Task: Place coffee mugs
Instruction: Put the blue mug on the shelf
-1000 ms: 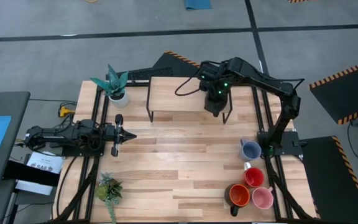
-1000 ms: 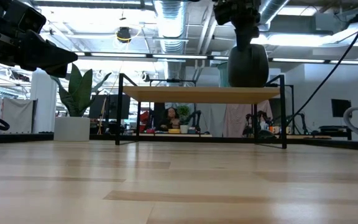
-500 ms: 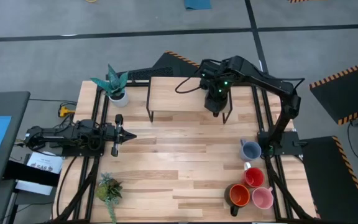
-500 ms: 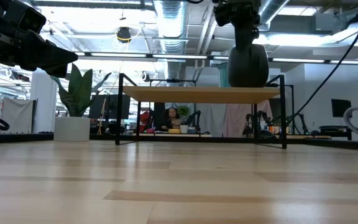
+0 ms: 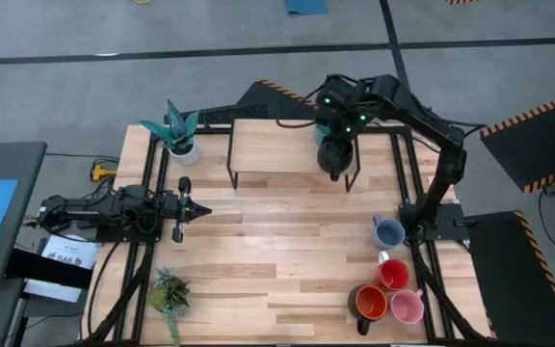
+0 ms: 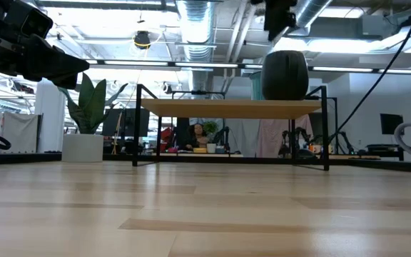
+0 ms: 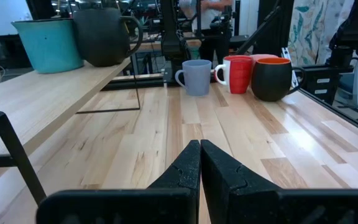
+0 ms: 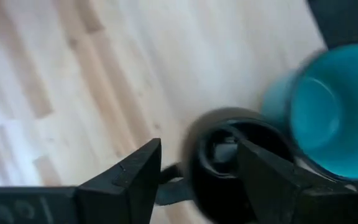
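The black mug (image 5: 333,159) stands upright on the right near corner of the wooden shelf (image 5: 273,145), with the teal mug (image 8: 328,118) right beside it on the far side. My right gripper (image 8: 199,149) hovers open above the black mug (image 8: 238,165) and touches nothing; in the low view it is high over the mug (image 6: 285,75). The grey-blue (image 5: 387,232), red (image 5: 394,274), orange-lined dark (image 5: 370,303) and pink (image 5: 408,307) mugs stand at the table's right near corner. My left gripper (image 5: 183,204) waits shut at the left edge.
The shelf stands on thin black metal legs (image 5: 231,164) at the far middle of the table. A white pot with a green plant (image 5: 179,135) is at the far left, and a small plant (image 5: 170,292) at the near left. Bare wood (image 5: 277,251) spans the middle.
My right gripper has let go of the black mug and risen straight up, drawing slightly toward the far edge. The black mug stays upright on the shelf where it was set.
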`<action>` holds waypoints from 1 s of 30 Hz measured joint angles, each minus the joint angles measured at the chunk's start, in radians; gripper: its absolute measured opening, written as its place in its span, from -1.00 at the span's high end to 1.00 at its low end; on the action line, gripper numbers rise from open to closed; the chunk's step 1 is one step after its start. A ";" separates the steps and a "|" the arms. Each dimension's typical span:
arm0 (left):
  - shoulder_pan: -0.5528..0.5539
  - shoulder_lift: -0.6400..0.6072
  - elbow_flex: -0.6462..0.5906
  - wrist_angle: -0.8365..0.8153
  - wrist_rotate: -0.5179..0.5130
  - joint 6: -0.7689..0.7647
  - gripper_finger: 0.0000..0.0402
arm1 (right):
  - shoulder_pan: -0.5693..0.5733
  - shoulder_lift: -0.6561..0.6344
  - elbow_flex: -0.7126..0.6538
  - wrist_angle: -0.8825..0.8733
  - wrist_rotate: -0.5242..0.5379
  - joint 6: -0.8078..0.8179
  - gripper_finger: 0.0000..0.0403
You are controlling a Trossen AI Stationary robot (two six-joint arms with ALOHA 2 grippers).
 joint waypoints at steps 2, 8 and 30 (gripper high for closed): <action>0.000 0.000 0.000 0.000 0.000 0.000 1.00 | 0.028 -0.009 0.015 0.003 -0.041 0.000 -0.17; 0.000 0.000 0.000 0.000 0.000 0.000 1.00 | 0.152 -0.093 0.017 0.000 -0.079 0.052 -0.16; 0.000 0.000 0.000 0.000 0.000 0.000 1.00 | 0.791 -0.392 -0.694 0.001 0.070 0.944 -0.16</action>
